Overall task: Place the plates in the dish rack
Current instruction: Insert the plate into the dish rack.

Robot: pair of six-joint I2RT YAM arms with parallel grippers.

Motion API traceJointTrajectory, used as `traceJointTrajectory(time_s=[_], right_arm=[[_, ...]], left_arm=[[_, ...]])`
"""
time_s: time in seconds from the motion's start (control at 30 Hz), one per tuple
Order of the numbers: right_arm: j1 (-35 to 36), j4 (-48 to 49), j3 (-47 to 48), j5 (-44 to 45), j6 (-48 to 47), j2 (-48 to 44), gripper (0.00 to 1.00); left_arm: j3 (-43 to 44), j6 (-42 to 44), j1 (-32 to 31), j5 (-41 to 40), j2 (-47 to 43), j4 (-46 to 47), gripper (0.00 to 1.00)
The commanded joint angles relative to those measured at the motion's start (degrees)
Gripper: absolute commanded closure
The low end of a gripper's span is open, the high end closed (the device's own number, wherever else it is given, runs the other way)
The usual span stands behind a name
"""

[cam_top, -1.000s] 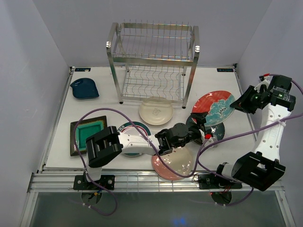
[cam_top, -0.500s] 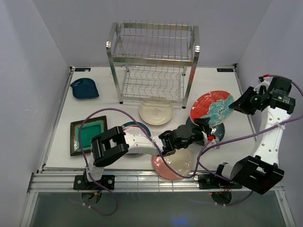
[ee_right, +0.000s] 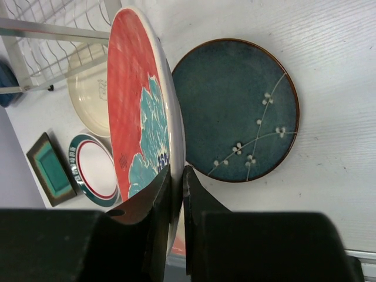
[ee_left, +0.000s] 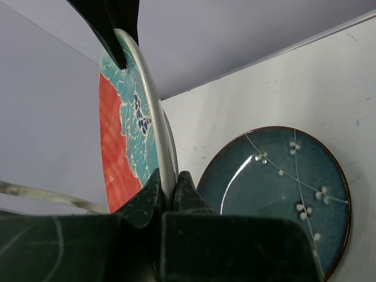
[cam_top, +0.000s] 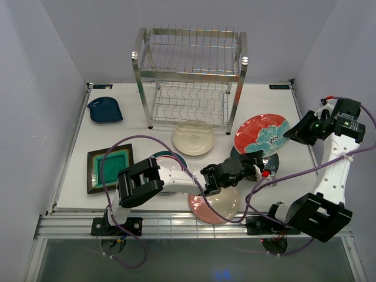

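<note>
the red-teal patterned plate [cam_top: 262, 134] hangs tilted on edge in the air over the right half of the counter [cam_top: 132, 132], near the right edge and well short of the dish rack [cam_top: 191, 79] at the middle of the far edge. both arms have it. the left end effector [cam_top: 257, 157] is clamped on its lower rim and the right end effector [cam_top: 292, 134] is clamped on the rim toward the right edge. each wrist view shows the fingers pressed against the two faces of the plate with no gap.

the main hazard is the shared hold. a rigid plate pinched at two spots tolerates no mismatch, so if the arms move out of step the rim could twist out of one grip. both bites are shallow, only on the outer rim, and the glaze looks slick. if one end effector lets go before the other holds the weight, the plate would likely pivot and slide.

a drop would be costly here, since the dark teal plate [ee_right: 235, 108] lies flat directly beneath and the two could chip each other.

on the way to the dish rack, the near right post stands close to the path, and a wide swing of the plate could strike it or the cream plate [cam_top: 193, 138] lying just in front of the lower shelf.

the left arm also stretches low over the pink speckled plate [cam_top: 214, 205] by the near edge. a dip there, or a snag of the purple cable [cam_top: 143, 137], could nudge it toward the edge.
</note>
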Motion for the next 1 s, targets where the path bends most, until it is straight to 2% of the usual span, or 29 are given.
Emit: traceJointTrajectory(time_s=[0.0, 0.13, 0.2, 0.23, 0.33, 0.37, 0.5, 0.57, 0.63, 0.7, 0.73, 0.8, 0.83, 0.97], right_arm=[[-0.25, 3.14, 1.16, -7.46, 1.87, -2.8, 0.92], [-0.25, 3.14, 0.64, -7.72, 1.96, -2.63, 0.92], [-0.25, 3.23, 0.02, -7.72, 2.13, -2.45, 0.87], [-0.25, 3.49, -0.16, -7.72, 2.22, -2.45, 0.79], [-0.25, 3.76, -0.68, -7.72, 2.22, -2.02, 0.68], [-0.25, 3.76, -0.68, -7.63, 2.22, -1.75, 0.61], [-0.25, 3.93, -0.95, -7.9, 2.05, -1.4, 0.56], [-0.25, 4.2, -0.95, -7.81, 2.31, -1.57, 0.49], [-0.25, 4.64, -1.04, -7.9, 2.57, -1.49, 0.47], [-0.25, 4.9, -0.77, -7.72, 2.75, -1.31, 0.39], [-0.25, 4.99, -0.69, -7.81, 2.83, -1.14, 0.3], [-0.25, 5.43, -0.16, -7.72, 3.18, -0.61, 0.28], [-0.25, 5.6, -0.07, -7.37, 3.45, -0.35, 0.2], [-0.34, 7.53, 0.72, -7.46, 5.55, 2.72, 0.1]], left_arm=[[3.14, 2.62, -1.13, -4.75, 1.36, -1.45, 0.99], [2.96, 3.41, -1.31, -5.63, 1.98, 0.3, 1.0], [2.44, 3.85, -1.49, -6.42, 2.07, 1.53, 1.0], [2.18, 4.37, -1.49, -6.68, 2.07, 3.36, 1.0], [0.33, 5.34, -1.49, -8.0, 1.98, 8.89, 1.0], [-0.28, 5.95, -1.57, -8.18, 1.72, 10.31, 1.0], [-2.13, 6.93, -1.58, -10.02, 1.28, 16.81, 1.0], [-2.75, 7.01, -1.57, -10.64, 0.67, 18.14, 1.0], [-3.8, 6.75, -1.49, -10.64, 0.05, 19.46, 1.0], [-4.42, 6.31, -1.49, -10.56, -1.18, 19.9, 1.0], [-4.85, 6.05, -1.57, -10.47, -1.62, 19.99, 1.0], [-6.26, 5.26, -1.75, -10.12, -3.28, 19.99, 1.0], [-6.79, 4.82, -1.84, -9.94, -3.82, 19.99, 1.0], [-10.56, 2.1, -2.72, -9.68, -7.15, 19.82, 1.0]])
